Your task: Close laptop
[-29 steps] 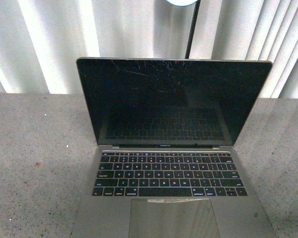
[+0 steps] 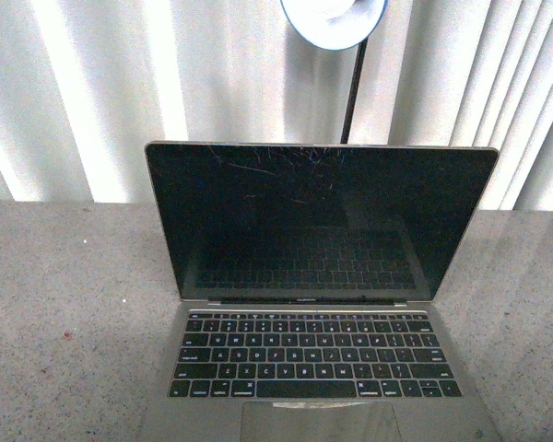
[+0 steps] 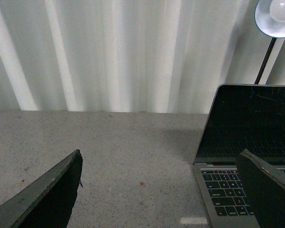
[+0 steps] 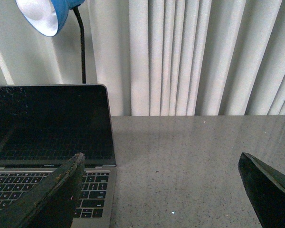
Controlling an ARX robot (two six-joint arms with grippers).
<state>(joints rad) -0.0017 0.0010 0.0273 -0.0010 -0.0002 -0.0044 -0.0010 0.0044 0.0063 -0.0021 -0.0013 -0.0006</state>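
The laptop (image 2: 318, 276) stands open on the grey speckled table (image 2: 64, 322), thin and silver-grey, its scratched black screen upright and facing me, black keyboard below. Neither arm shows in the front view. In the left wrist view my left gripper (image 3: 161, 164) is open over bare table, off the laptop's (image 3: 247, 142) left edge; one finger (image 3: 263, 190) overlaps the keyboard. In the right wrist view my right gripper (image 4: 164, 164) is open over table off the laptop's (image 4: 52, 128) right edge, with one finger (image 4: 57, 194) in front of the keys. Nothing is held.
A blue desk lamp (image 2: 335, 20) on a black gooseneck rises behind the screen, also seen as the lamp (image 4: 47, 14) in the right wrist view. White pleated curtains (image 2: 101, 92) close off the back. Table surface lies on both sides of the laptop.
In the front view the laptop and table sit lower in the picture and more of the lamp shade shows at the top. The screen angle looks unchanged.
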